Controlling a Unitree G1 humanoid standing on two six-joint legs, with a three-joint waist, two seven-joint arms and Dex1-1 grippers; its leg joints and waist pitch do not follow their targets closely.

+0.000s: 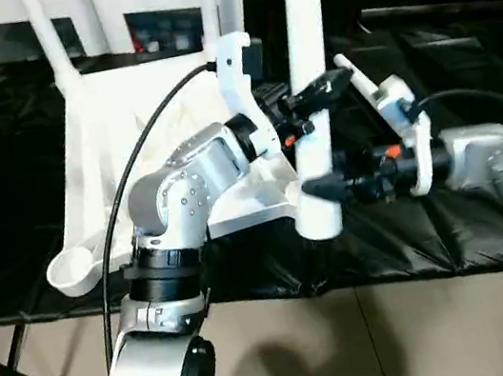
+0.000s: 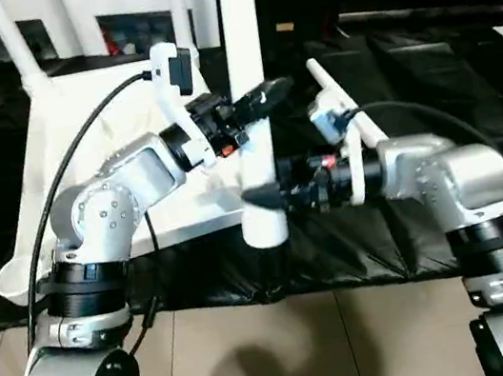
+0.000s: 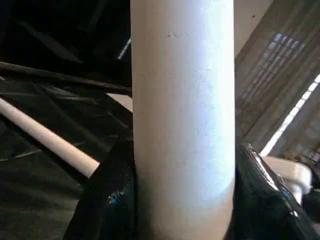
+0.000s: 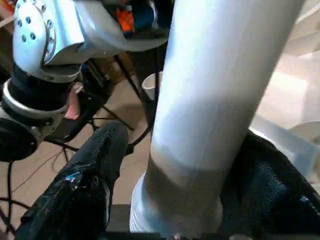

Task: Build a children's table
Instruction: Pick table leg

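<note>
The right gripper (image 2: 267,195) is clamped round the thick lower end of a white table leg (image 1: 311,91), which stands upright at the near edge of the black-covered work table (image 1: 414,238). In the right wrist view its two black fingers (image 4: 85,185) sit on either side of the tube, with the ribbed end of the leg just beyond them. Just above the right gripper on the same leg, the left gripper (image 1: 314,100) also grasps the tube; the left wrist view shows its black fingers (image 3: 107,200) pressed against both sides of the white shaft. Beyond the left gripper and to its left lies the white tabletop (image 1: 112,163), upside down on the black cover, one round corner socket (image 1: 70,268) at the near left edge. Two more legs (image 1: 48,39) already stand up from its far corners. Beyond the right gripper, another leg (image 3: 47,142) lies flat on the cover.
</note>
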